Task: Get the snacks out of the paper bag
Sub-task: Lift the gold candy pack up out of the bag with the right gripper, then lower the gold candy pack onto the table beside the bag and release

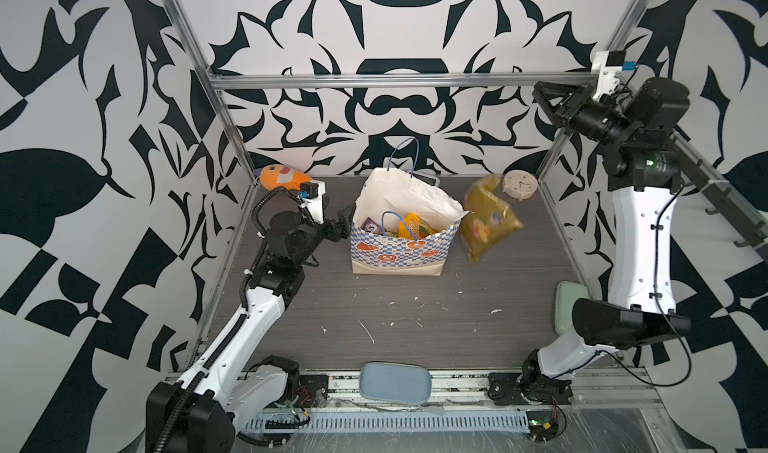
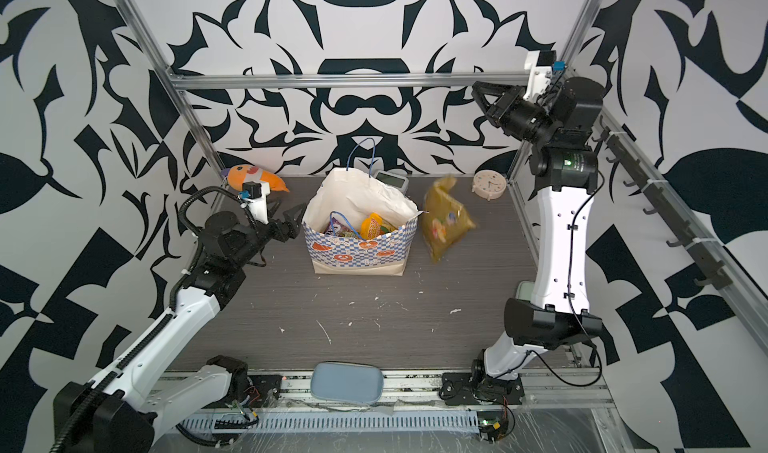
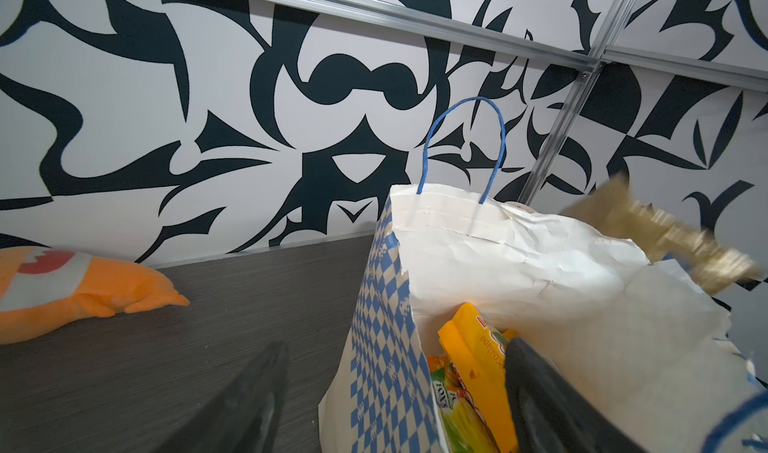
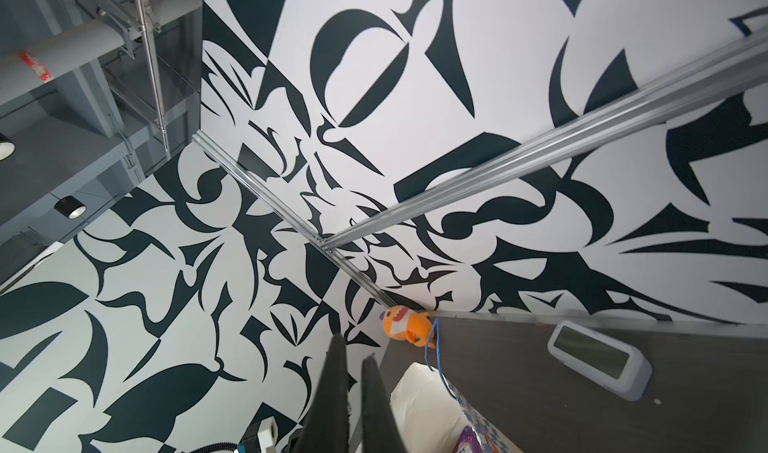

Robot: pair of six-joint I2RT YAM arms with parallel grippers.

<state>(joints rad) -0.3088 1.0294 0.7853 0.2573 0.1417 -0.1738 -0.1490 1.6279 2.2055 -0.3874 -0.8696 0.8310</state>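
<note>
The paper bag (image 1: 399,247) stood upright toward the back of the tabletop (image 1: 395,326), mouth gaping, rim crumpled, orange and purple snacks (image 1: 409,225) bunched inside. Just right of the bag, an olive-gold packet (image 1: 486,218) showed as a blur. The left gripper (image 1: 345,222) straddled the bag's left wall, jaws spread wide. High up, right of the bag, the right gripper (image 1: 542,95) was pinched together, empty. Broad tabletop lay before the bag.

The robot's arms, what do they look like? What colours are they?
Both arms have smooth white shells, the left arm and the right arm, with chunky black joints. A ribbed black hose runs along the left one. A thin black cable runs down the right one, which shows a small green light. The left gripper and right gripper are black with pointed fingers.
</note>
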